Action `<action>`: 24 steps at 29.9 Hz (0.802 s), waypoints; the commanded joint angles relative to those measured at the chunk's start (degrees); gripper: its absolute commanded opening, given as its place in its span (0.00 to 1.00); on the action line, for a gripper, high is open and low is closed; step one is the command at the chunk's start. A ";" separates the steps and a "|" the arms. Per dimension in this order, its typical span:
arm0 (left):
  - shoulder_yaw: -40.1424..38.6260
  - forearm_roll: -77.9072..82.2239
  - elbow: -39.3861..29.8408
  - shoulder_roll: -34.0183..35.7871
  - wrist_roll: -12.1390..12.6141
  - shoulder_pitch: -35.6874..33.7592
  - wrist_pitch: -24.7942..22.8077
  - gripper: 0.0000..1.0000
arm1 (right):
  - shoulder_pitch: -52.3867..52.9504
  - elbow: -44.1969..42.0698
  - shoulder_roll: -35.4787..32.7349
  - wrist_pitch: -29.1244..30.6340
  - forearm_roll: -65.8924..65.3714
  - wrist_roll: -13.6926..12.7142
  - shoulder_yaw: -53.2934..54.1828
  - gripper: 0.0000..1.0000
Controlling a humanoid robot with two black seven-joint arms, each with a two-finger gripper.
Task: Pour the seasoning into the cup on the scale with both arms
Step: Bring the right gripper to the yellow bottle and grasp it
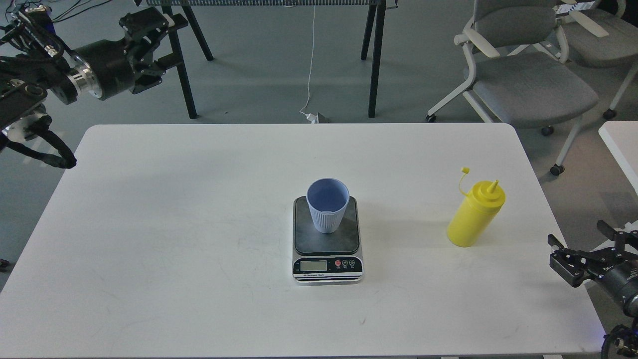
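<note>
The light blue ribbed cup (327, 205) stands upright on the dark plate of the small scale (327, 239) at the table's middle. The yellow seasoning bottle (475, 214) stands upright at the right of the table, its tethered cap hanging off the nozzle. My left gripper (168, 41) is raised beyond the table's far left corner, open and empty, far from the cup. My right gripper (580, 235) comes in at the table's right edge, open and empty, to the right of the bottle and nearer to me, not touching it.
The white table (199, 199) carries only the scale, cup and bottle. Black stand legs (184, 75) rise behind the far edge by my left gripper. Grey office chairs (528, 80) stand at the back right. Another white table's edge (620, 144) is at the right.
</note>
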 commanded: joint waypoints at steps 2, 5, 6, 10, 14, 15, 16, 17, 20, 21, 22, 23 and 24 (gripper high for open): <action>0.01 -0.04 0.00 0.04 0.00 0.00 0.00 0.92 | -0.06 0.05 2.24 0.00 -2.74 0.10 -0.26 1.00; 0.01 -0.04 0.00 0.04 0.00 0.00 0.00 0.92 | -0.06 0.14 4.00 0.00 -4.94 0.27 -0.08 1.00; 0.01 -0.04 0.00 0.04 0.00 0.00 0.00 0.92 | -0.06 0.05 4.70 0.00 -5.47 0.28 0.01 1.00; 0.01 -0.04 0.00 0.04 0.00 0.09 0.00 0.92 | 0.29 -0.04 7.08 0.00 -6.87 0.28 0.36 1.00; 0.01 -0.04 0.00 0.04 0.00 0.71 0.00 0.92 | 0.82 -0.13 9.63 0.00 -9.16 0.28 0.88 1.00; 0.01 -0.04 0.00 0.04 0.00 0.79 0.00 0.92 | 0.99 -0.13 10.07 0.00 -9.43 0.28 0.97 1.00; 0.01 -0.04 0.00 0.04 0.00 0.79 0.00 0.92 | 1.26 -0.21 10.50 0.00 -9.69 0.28 1.24 1.00; 0.01 -0.04 0.00 0.04 0.00 0.88 0.00 0.92 | 1.61 -0.30 10.94 0.00 -10.04 0.28 1.33 1.00; -0.08 -0.04 0.00 0.13 0.00 1.50 0.00 0.92 | 2.49 -0.56 12.09 0.00 -10.48 0.28 1.33 1.00; -0.08 -0.04 0.00 0.13 0.00 1.50 0.00 0.93 | 2.84 -0.65 12.35 0.00 -10.57 0.28 1.33 1.00; -0.08 -0.04 0.00 0.22 0.00 1.58 0.00 0.93 | 3.19 -0.65 12.53 0.00 -10.57 0.28 1.33 1.00; -0.08 -0.04 0.00 0.31 0.00 1.67 0.00 0.93 | 3.45 -0.65 12.53 0.00 -10.57 0.28 1.33 1.00; -0.08 -0.04 0.00 0.31 0.00 1.76 0.00 0.93 | 3.72 -0.65 12.70 0.00 -10.66 0.28 1.33 1.00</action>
